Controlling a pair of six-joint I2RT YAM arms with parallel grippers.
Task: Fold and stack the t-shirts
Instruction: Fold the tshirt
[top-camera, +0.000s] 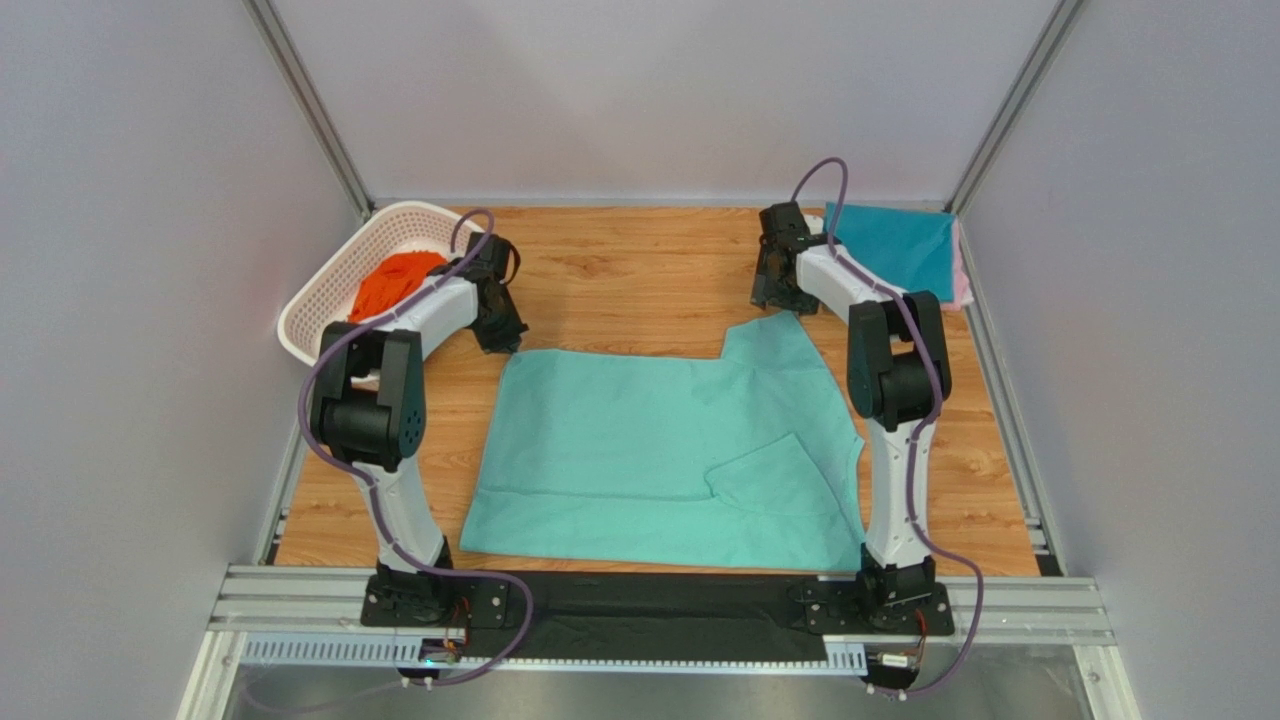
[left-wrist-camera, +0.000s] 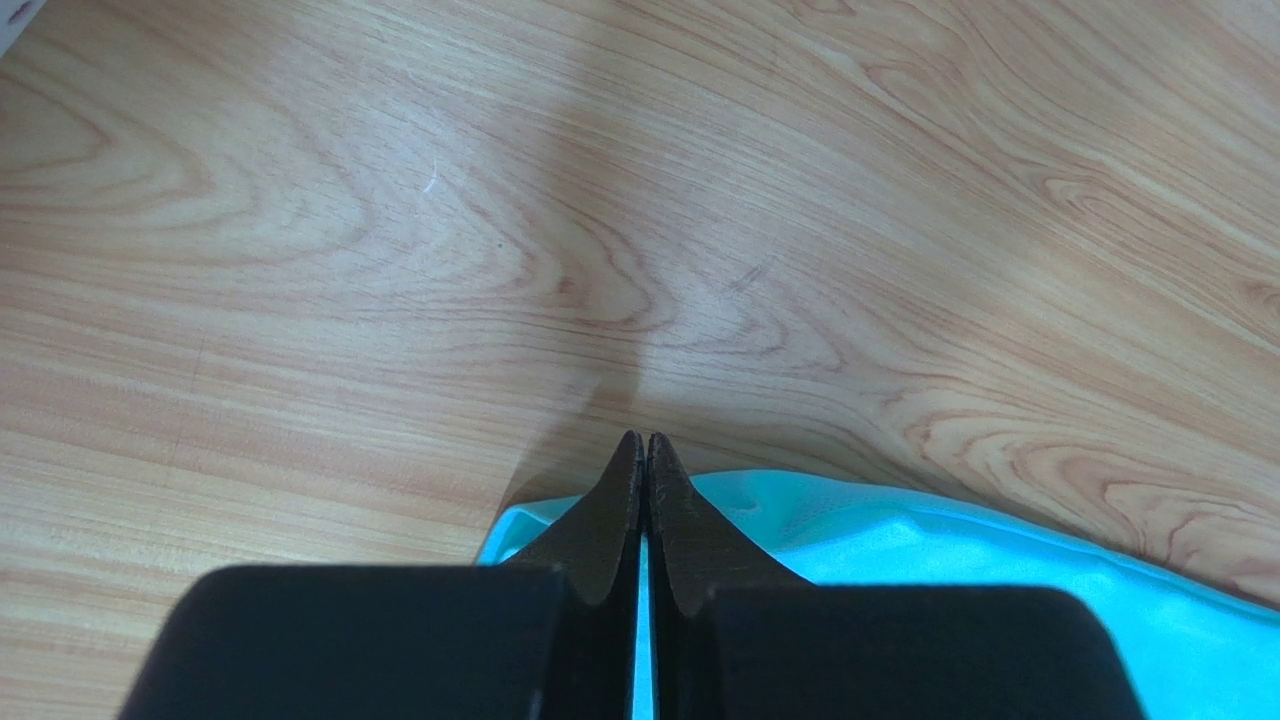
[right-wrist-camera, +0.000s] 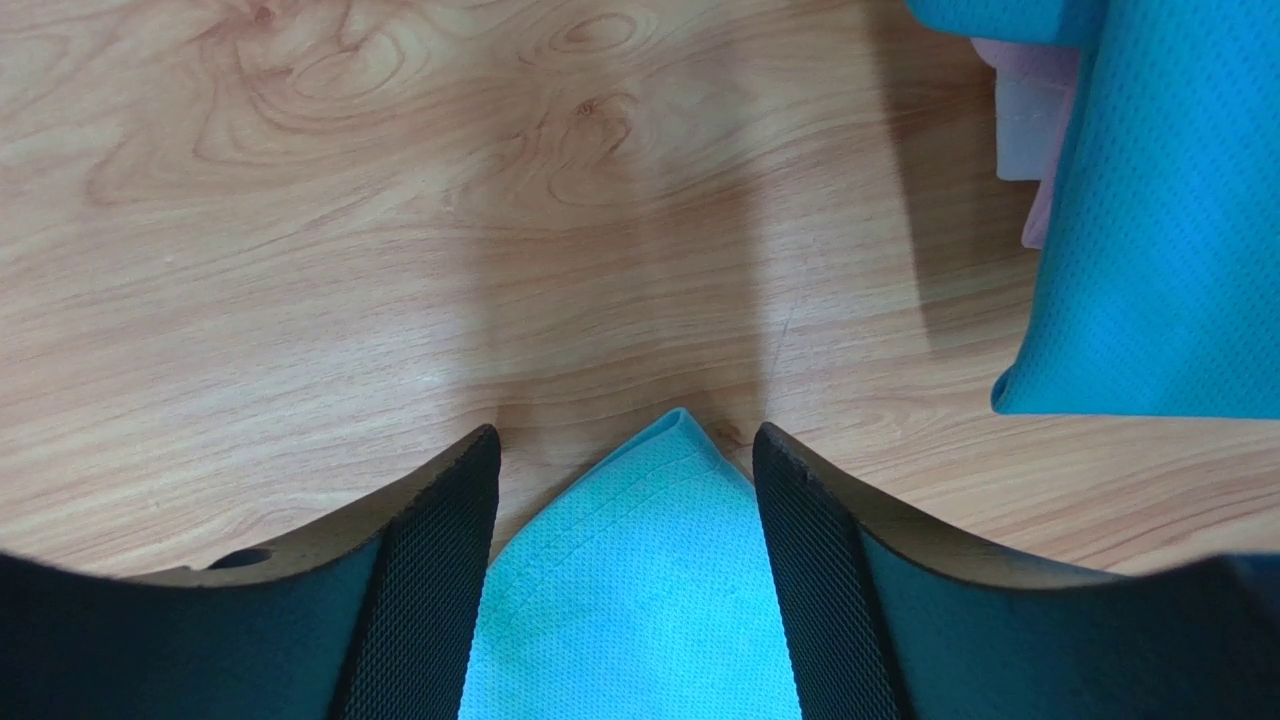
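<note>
Lying flat on the wooden table (top-camera: 631, 278), the mint-green short-sleeved cloth t-shirt (top-camera: 646, 443) reaches both claws; the right gripper (right-wrist-camera: 625, 435) stands spread, a shirt corner between its fingers; the left gripper (left-wrist-camera: 645, 443) is pressed together, the shirt's edge just behind its tips, any nipped cloth unclear; a folded teal t-shirt (right-wrist-camera: 1157, 225) over a pink one (right-wrist-camera: 1037, 150) lies right of the right claw; an orange t-shirt (top-camera: 394, 282) fills the white perforated plastic basket (top-camera: 323, 308) beside the left claw.

No readable writing.
Nothing legible shows on the mint shirt (top-camera: 646, 450), the basket (top-camera: 319, 308) left of it, or the table (top-camera: 631, 278).
</note>
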